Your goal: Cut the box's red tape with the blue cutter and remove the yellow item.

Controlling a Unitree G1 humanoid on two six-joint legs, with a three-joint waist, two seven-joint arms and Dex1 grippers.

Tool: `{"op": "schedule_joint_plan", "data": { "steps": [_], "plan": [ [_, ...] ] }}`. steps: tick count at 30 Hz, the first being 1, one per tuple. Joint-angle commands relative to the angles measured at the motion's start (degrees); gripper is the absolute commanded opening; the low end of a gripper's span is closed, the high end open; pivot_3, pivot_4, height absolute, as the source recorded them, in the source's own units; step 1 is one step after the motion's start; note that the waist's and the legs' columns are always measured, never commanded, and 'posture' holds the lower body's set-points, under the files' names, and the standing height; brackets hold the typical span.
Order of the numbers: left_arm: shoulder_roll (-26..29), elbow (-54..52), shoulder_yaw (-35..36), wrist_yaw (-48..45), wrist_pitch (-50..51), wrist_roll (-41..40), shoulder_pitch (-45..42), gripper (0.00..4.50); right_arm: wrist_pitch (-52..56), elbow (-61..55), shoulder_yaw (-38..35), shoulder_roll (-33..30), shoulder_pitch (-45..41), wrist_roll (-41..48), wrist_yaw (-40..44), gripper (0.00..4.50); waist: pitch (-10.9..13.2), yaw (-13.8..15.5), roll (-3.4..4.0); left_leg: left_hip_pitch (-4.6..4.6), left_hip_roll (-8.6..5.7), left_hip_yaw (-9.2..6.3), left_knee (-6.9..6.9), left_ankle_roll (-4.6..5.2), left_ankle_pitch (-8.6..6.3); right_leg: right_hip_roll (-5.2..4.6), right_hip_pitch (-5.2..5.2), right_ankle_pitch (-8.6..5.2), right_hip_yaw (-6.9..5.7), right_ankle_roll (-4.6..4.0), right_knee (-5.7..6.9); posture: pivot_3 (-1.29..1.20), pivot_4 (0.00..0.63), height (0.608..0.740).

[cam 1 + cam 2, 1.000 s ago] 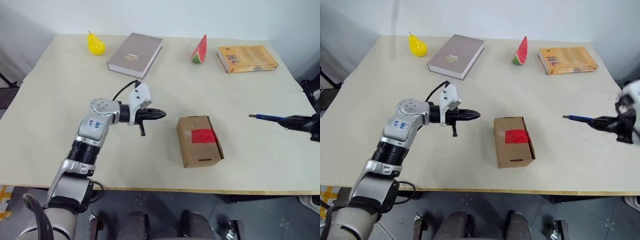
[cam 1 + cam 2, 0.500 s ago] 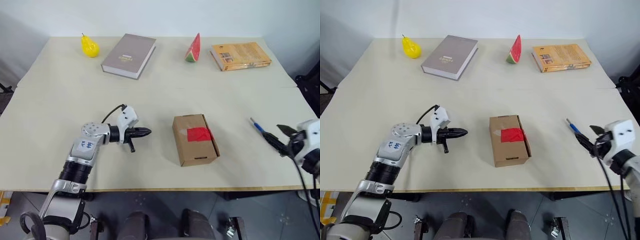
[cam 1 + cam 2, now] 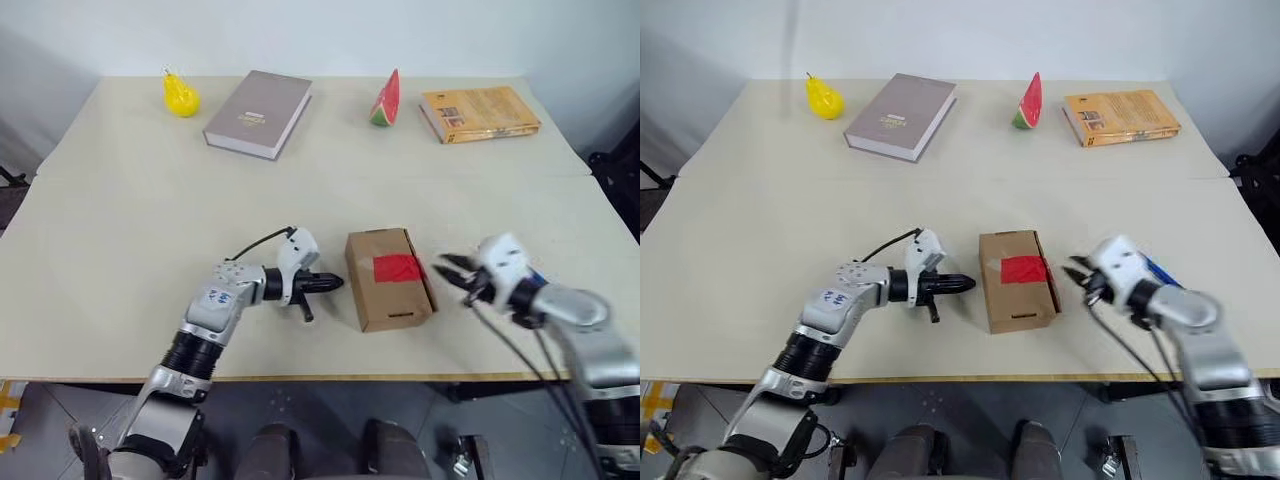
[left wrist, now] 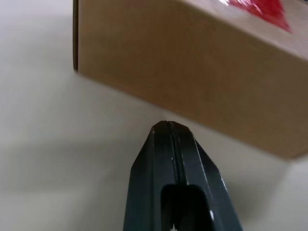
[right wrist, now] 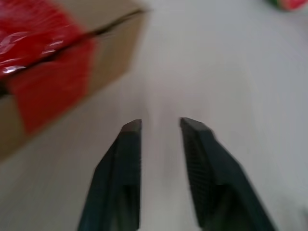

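Brown box (image 3: 390, 277) lies between our claws: left claw (image 3: 335, 283), pressed together, points at its side; right claw (image 3: 450, 274), slightly apart and empty, sits opposite.

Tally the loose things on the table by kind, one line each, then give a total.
Books: 2 – grey book, orange book
Fruit: 2 – pear, watermelon slice
Boxes: 1 – box, sealed with red tape
Cutters: 1 – blue cutter, lying behind the right arm
Total: 6
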Motion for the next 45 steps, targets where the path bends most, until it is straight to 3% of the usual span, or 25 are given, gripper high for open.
{"op": "schedule_joint_plan", "data": {
  "steps": [1,5,9,16,22,25,30,33,36,41,45],
  "plan": [
    [0.24,-4.13,-1.22,0.66,2.03,0.07,-0.06,0.0,2.14,-3.92,2.11,0.92,-1.1,-1.02,0.38,0.02,0.0,-0.25,0.0,0.0,0.0,0.0,0.0,0.0,0.0,0.0,0.0,0.0,0.0,0.0,0.0,0.0,0.15,0.74],
    [2.92,-9.22,-1.48,-1.14,5.1,-1.72,1.88,0.0,11.49,-11.1,4.82,2.94,-1.64,1.35,0.14,0.02,0.0,-0.43,0.01,0.01,0.04,-0.01,-0.04,-0.01,0.0,0.01,-0.03,0.0,-0.02,-0.01,0.03,0.0,0.15,0.74],
    [11.22,-18.32,1.84,-3.05,10.85,-4.23,6.66,0.0,19.26,-15.7,9.72,6.83,-2.38,-1.77,-3.75,0.02,0.0,-1.27,0.0,0.12,0.1,-0.02,-0.1,-0.06,-0.02,0.02,-0.06,-0.05,0.02,-0.09,0.17,0.0,0.15,0.74],
    [16.54,-26.36,6.09,-0.34,17.77,-6.92,11.46,0.0,27.3,-18.82,13.63,11.49,-4.03,-1.15,-5.24,0.02,0.0,-1.02,-0.01,0.14,0.08,-0.11,-0.05,-0.1,-0.03,0.02,-0.02,-0.07,0.06,-0.12,0.24,0.0,0.15,0.74],
    [20.76,-29.61,7.31,2.31,20.75,-6.18,13.92,0.0,34.31,-21.72,11.12,8.49,-1.95,0.43,-4.37,0.02,0.0,-0.85,-0.01,0.18,0.08,-0.1,-0.08,-0.11,-0.03,0.02,-0.02,-0.07,0.06,-0.13,0.27,0.0,0.15,0.74],
    [24.76,-29.43,8.21,0.93,20.56,-6.85,12.43,0.0,40.68,-26.96,3.2,4.27,-0.36,5.16,-3.09,0.58,0.0,-0.31,-0.01,0.18,0.07,-0.1,-0.09,-0.12,-0.04,0.02,-0.01,-0.07,0.06,-0.14,0.25,0.0,0.15,0.74],
    [27.44,-29.58,10.79,-6.78,23.03,-15.7,7.25,0.0,55.86,-30.0,-9.15,5.84,-5.47,16.73,-4.23,2.37,0.02,-0.35,-0.03,0.17,0.09,-0.03,-0.08,-0.12,-0.03,0.03,-0.03,-0.1,0.09,-0.19,0.22,0.0,0.15,0.74],
    [25.33,-28.81,12.49,-9.68,20.73,-20.45,4.0,0.0,63.8,-28.89,-12.63,8.85,-10.23,21.49,-5.98,3.44,0.02,-0.43,-0.03,0.2,0.1,-0.03,-0.1,-0.13,-0.04,0.03,-0.07,-0.11,0.11,-0.21,0.31,0.0,0.15,0.74],
    [21.23,-25.36,9.78,-6.41,17.59,-18.16,1.61,0.0,66.06,-26.75,-12.4,10.56,-13.07,23.74,-6.38,4.36,0.02,-0.43,-0.03,0.21,0.08,-0.03,-0.16,-0.13,-0.04,0.03,-0.09,-0.11,0.1,-0.2,0.33,0.0,0.15,0.74],
    [16.17,-19.23,2.03,-0.28,10.69,-9.5,1.05,0.0,62.6,-22.06,-6.66,11.57,-16.74,22.77,-7.24,4.46,0.04,-0.38,-0.06,0.21,0.02,0.04,-0.14,-0.13,-0.04,0.03,-0.08,-0.1,0.13,-0.18,0.32,0.0,0.15,0.74],
    [16.2,-20.18,0.23,-1.37,10.52,-9.43,2.2,0.0,59.9,-18.85,-4.03,12.56,-17.77,20.89,-9.12,4.46,0.03,-0.53,-0.06,0.25,0.04,0.04,-0.19,-0.13,-0.04,0.03,-0.09,-0.1,0.13,-0.19,0.36,0.0,0.15,0.74]
  ]
}}
